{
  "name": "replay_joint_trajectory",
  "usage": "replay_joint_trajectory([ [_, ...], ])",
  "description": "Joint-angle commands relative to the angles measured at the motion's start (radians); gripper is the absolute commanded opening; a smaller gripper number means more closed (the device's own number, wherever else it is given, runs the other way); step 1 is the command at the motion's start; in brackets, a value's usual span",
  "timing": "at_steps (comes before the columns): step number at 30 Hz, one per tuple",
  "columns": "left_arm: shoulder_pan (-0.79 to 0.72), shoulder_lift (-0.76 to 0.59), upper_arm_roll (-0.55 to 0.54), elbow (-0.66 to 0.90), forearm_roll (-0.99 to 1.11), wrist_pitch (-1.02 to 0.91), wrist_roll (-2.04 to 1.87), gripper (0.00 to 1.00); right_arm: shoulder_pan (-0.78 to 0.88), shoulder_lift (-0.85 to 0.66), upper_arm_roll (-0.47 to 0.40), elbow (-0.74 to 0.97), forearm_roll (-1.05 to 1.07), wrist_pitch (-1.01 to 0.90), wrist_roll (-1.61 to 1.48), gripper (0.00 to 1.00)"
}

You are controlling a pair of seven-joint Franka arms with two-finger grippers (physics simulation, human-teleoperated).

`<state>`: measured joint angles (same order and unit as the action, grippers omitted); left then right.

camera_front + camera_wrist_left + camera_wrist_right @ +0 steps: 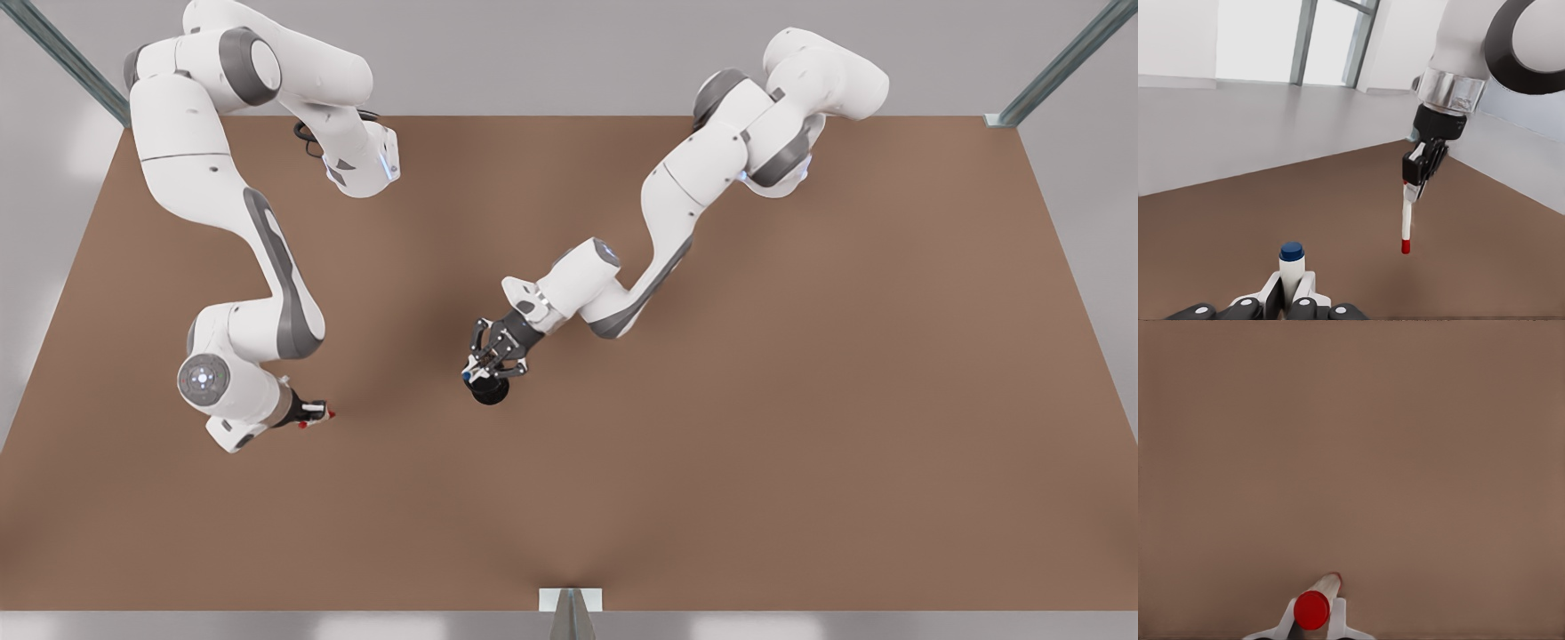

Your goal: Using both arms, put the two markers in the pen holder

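My left gripper (487,363) is shut on the blue-capped marker (467,377) near the table's middle, right over the black pen holder (490,392). In the left wrist view the marker's white barrel and blue cap (1291,263) stand up between the fingers of that gripper (1291,293). At the front view's left, my right gripper (313,412) is shut on the red marker (330,414), low over the table and well apart from the holder. The same gripper (1421,167) shows farther off, with the red marker (1406,223) hanging down from it. Seen end-on, the red marker (1314,607) sits between the right gripper's (1313,620) fingers.
The brown table (800,400) stretches wide around both arms. Metal frame posts stand at the back corners (1058,67) and at the front edge's middle (569,613). Grey floor surrounds the table.
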<state>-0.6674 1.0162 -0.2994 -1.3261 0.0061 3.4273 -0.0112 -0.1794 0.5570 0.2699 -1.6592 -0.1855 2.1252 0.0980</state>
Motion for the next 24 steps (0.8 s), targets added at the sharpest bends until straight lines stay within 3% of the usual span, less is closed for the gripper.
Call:
replay_joint_trajectory([
  [1, -0.008, 0.009, 0.006, 0.001, 0.005, 0.032, 0.063, 0.21, 0.0, -0.008, 0.005, 0.001, -0.003, -0.028, 0.043, 0.29],
  [2, -0.008, 0.009, 0.006, 0.001, 0.005, 0.033, 0.063, 0.25, 0.0, -0.009, 0.008, 0.001, -0.003, -0.028, 0.043, 0.29],
  [4, -0.008, 0.007, 0.006, 0.001, 0.006, 0.033, 0.063, 0.65, 0.0, -0.012, 0.008, 0.001, -0.003, -0.03, 0.045, 0.29],
  [6, -0.006, 0.005, 0.006, 0.002, 0.008, 0.035, 0.065, 0.76, 0.0, -0.02, 0.012, 0.001, -0.003, -0.03, 0.048, 0.28],
  [7, -0.006, 0.002, 0.011, 0.002, 0.009, 0.036, 0.071, 0.88, 0.0, -0.025, 0.02, 0.001, -0.003, -0.03, 0.058, 0.28],
  [11, 0.044, -0.054, 0.011, -0.021, 0.006, -0.005, 0.086, 0.9, 0.0, -0.055, 0.049, 0.003, -0.003, -0.03, 0.091, 0.27],
  [12, 0.075, -0.08, 0.005, -0.021, 0.037, -0.065, 0.089, 1.0, 0.001, -0.065, 0.057, 0.001, -0.003, -0.033, 0.095, 0.27],
  [16, 0.445, -0.085, -0.315, -0.036, 0.33, -0.328, 0.092, 1.0, 0.001, -0.08, 0.107, 0.015, -0.003, -0.06, 0.127, 0.21],
  [19, 0.719, -0.094, -0.561, -0.01, 0.338, -0.872, 0.143, 1.0, 0.001, -0.091, 0.186, 0.041, -0.005, -0.103, 0.2, 0.21],
  [20, 0.778, -0.129, -0.577, 0.027, 0.338, -1.111, 0.143, 1.0, 0.003, -0.091, 0.213, 0.05, -0.005, -0.106, 0.221, 0.21],
  [22, 0.854, -0.171, -0.575, 0.077, 0.336, -1.392, 0.132, 1.0, 0.005, -0.103, 0.239, 0.053, -0.006, -0.11, 0.227, 0.21],
  [24, 0.937, -0.214, -0.572, 0.079, 0.334, -1.56, 0.132, 1.0, 0.001, -0.106, 0.275, 0.053, -0.006, -0.119, 0.252, 0.21],
])
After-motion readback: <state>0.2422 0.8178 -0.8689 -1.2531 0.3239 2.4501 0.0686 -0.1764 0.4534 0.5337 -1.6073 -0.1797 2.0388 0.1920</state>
